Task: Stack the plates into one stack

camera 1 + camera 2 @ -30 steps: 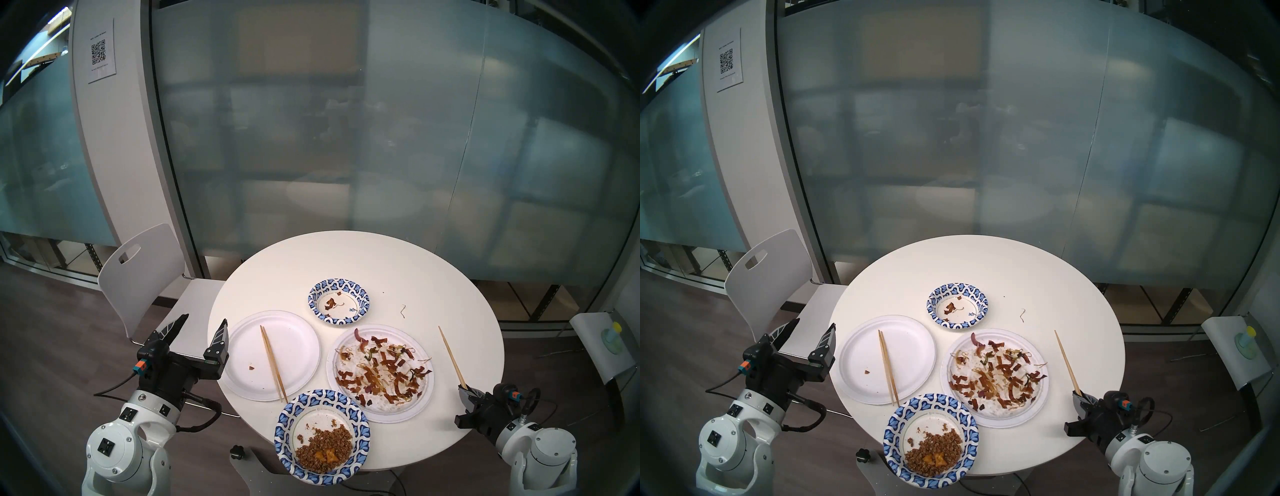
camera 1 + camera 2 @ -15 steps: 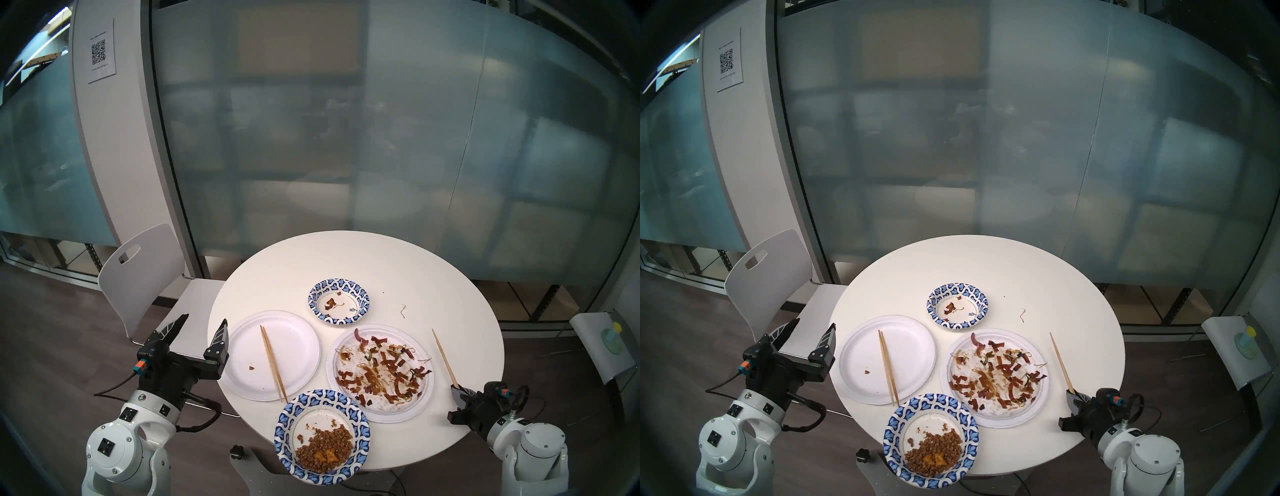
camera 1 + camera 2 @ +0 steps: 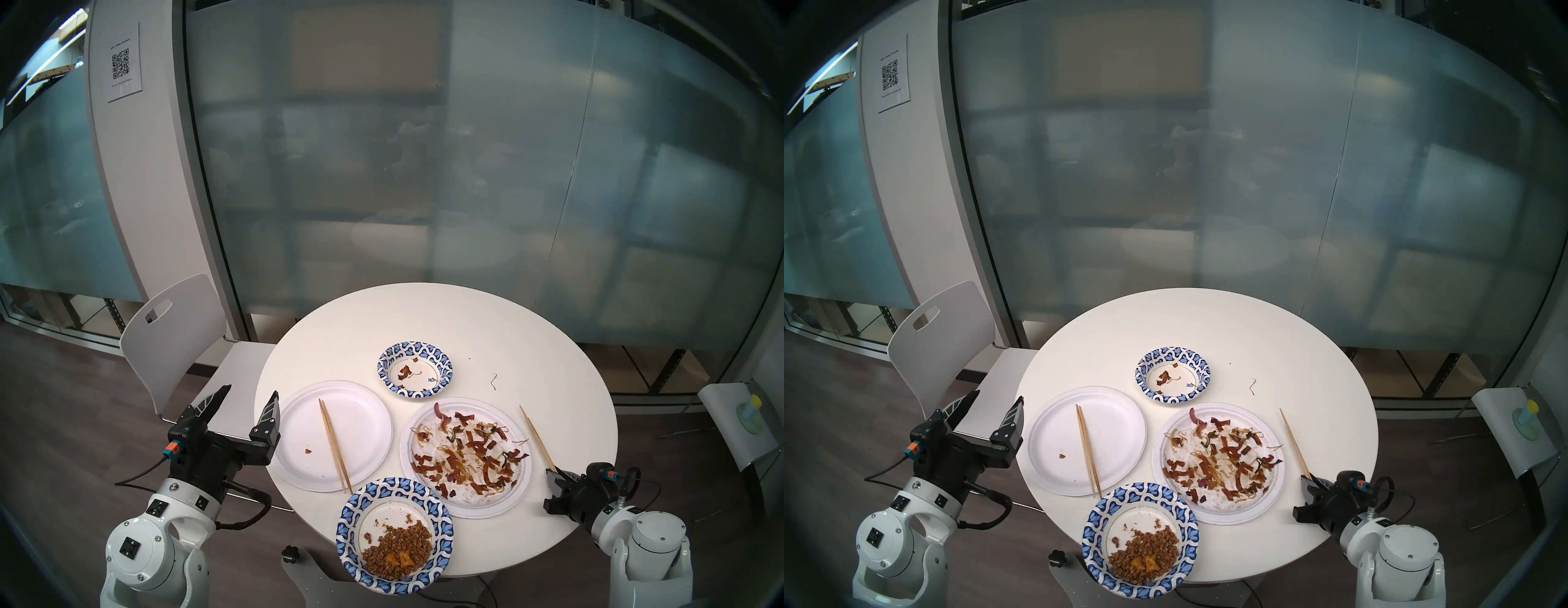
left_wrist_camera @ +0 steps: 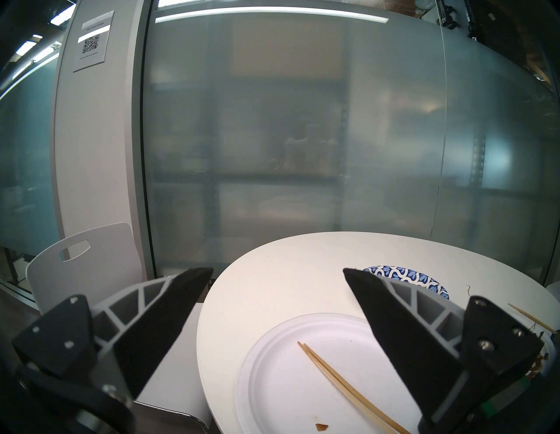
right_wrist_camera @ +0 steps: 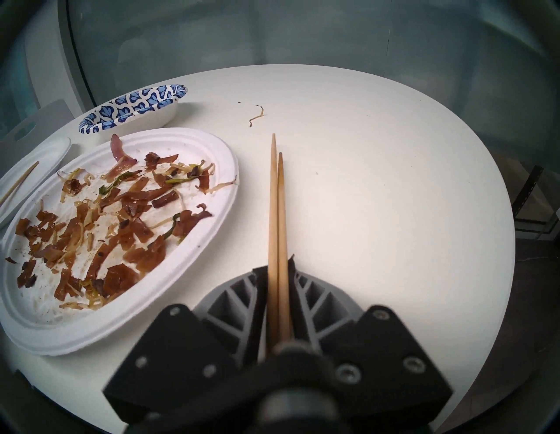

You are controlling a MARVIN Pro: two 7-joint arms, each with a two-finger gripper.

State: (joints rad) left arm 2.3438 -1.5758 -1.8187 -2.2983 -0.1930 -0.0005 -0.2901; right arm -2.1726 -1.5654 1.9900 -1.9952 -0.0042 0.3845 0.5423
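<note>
Right wrist view: right claw (image 5: 278,269) pinches a pair of chopsticks (image 5: 276,212) by their thick ends, tips out over the bench (image 5: 394,181) just right of the food-strewn white plate (image 5: 127,330). Head view: left claw (image 3: 248,397) gapes wide, empty, off the bench's left edge beside the cleaner white plate (image 3: 365,424) carrying a second chopstick pair (image 3: 335,446). Nothing stacked: patterned dishes sit apart, far (image 3: 415,375) and near (image 3: 394,535).

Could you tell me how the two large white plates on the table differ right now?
The left white plate is nearly clean, with one crumb; the right white plate is strewn with brown leftovers. A chopstick pair lies across the left white plate; none lies on the right white plate. Both are round, white, flat on the table, unstacked.
</note>
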